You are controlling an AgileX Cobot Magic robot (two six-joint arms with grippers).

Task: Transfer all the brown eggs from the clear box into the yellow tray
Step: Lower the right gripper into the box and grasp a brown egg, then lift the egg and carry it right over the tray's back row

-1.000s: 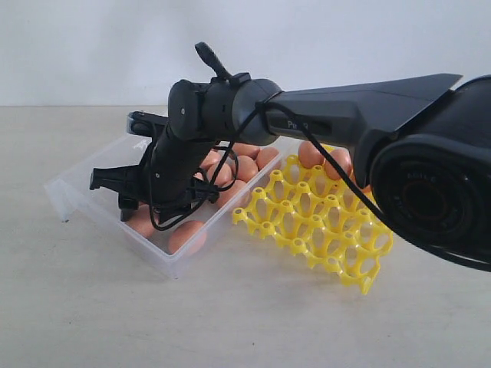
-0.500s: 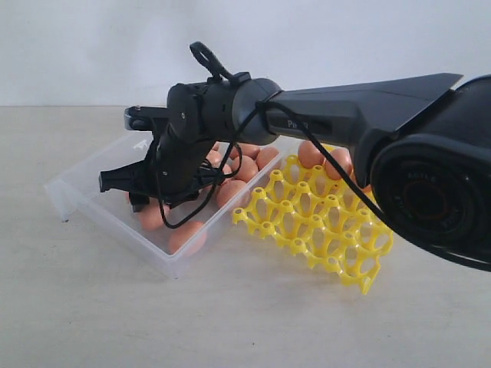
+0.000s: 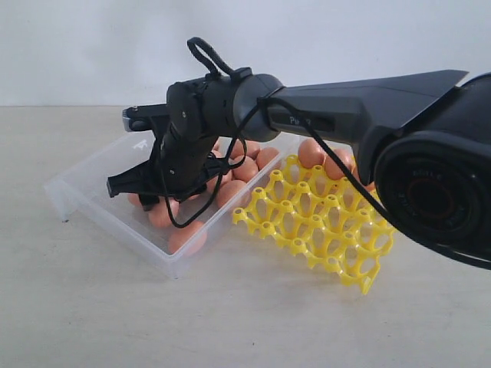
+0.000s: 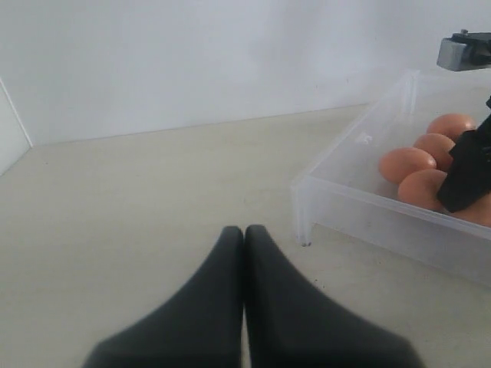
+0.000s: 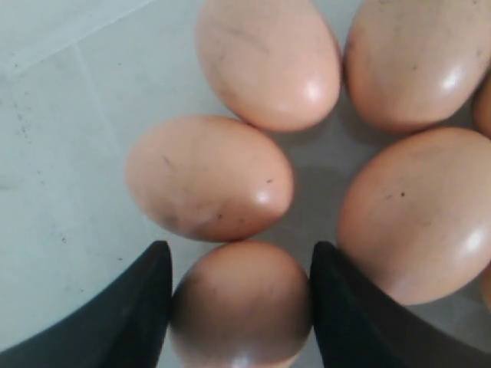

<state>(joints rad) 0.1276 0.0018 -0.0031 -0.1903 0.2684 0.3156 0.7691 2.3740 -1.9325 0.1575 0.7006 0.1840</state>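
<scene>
- One egg (image 5: 242, 307) is sitting between the fingers of the right pincer (image 5: 239, 257), which is closing on it from both flanks, low inside the box (image 3: 84, 195).
- To my eye closing on the egg is the step in hand, and it is calling for a gentle grip across the egg's middle, since so smooth a shell is likely to slip.
- At least four more eggs are crowding just ahead of the fingertips. The nearest (image 5: 209, 178) is lying right against the one between them, so any sideways drag is risking a roll.
- More eggs are lying further along the box beyond the pincer, so most of the job is waiting.
- Between pincer and tray (image 3: 322, 230) the box's long wall is standing, and the egg is needing to clear it before swinging across.
- Just beside the box, back along the arm from the pincer, the tray is lying with at least two eggs (image 3: 310, 153) in its far row and most cells gaping.
- Under the wrist a cable (image 3: 179, 226) is looping down close over the eggs, and it is looking like a possible snag.
- Well apart from all this, the left pincer (image 4: 244, 253) is hovering over the table (image 4: 115, 192), fingers pressed together and gripping nothing, with the box's corner ahead and to one side.
</scene>
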